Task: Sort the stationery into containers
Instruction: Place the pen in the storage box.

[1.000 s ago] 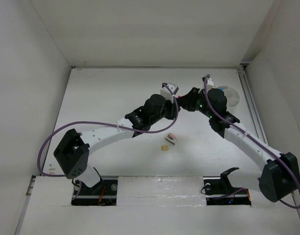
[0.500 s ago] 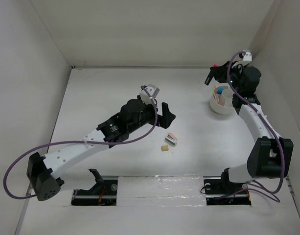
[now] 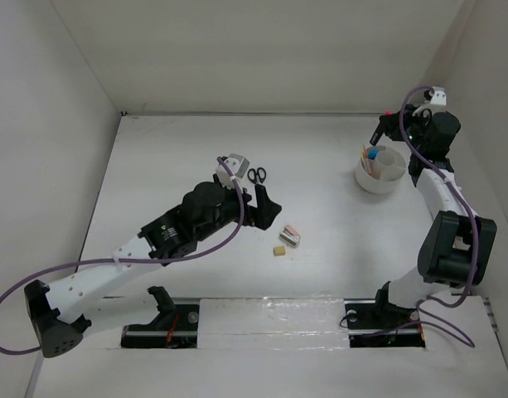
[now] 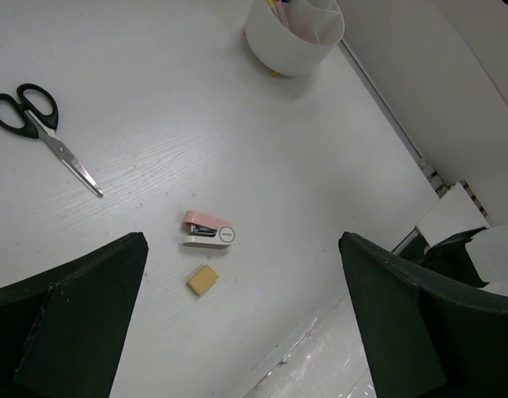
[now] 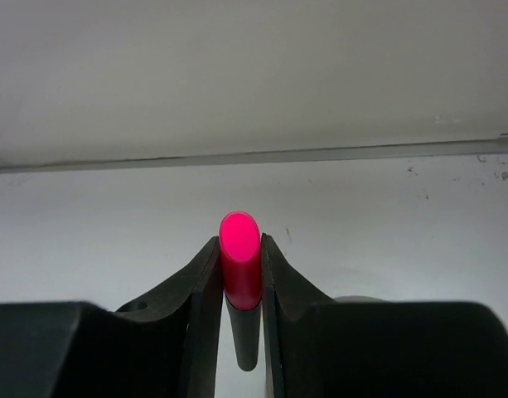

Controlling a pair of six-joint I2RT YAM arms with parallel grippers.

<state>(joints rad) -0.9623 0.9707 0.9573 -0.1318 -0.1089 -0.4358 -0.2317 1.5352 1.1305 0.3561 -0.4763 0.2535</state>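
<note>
My right gripper (image 3: pixel 381 128) hangs at the far right, just beyond the white cup-like container (image 3: pixel 381 170). It is shut on a pink-and-black highlighter (image 5: pixel 240 240), pink end up between the jaws of that gripper (image 5: pixel 240 269). The cup holds a blue-capped marker and pencils (image 3: pixel 370 154). My left gripper (image 3: pixel 266 211) is open and empty, above the table's middle. Below that left gripper (image 4: pixel 241 265) lie a pink-and-white stapler (image 4: pixel 209 231) and a tan eraser (image 4: pixel 202 279). Black-handled scissors (image 3: pixel 256 175) lie flat to the far side of it.
White walls enclose the table on three sides, and a rail runs along the right edge (image 3: pixel 426 178) close to the cup. The stapler (image 3: pixel 291 236) and the eraser (image 3: pixel 279 249) sit close together near the table's centre.
My left gripper has opened and drawn back toward the near left, uncovering the scissors. My right arm has swung from the centre to the far right by the cup, carrying the highlighter.
</note>
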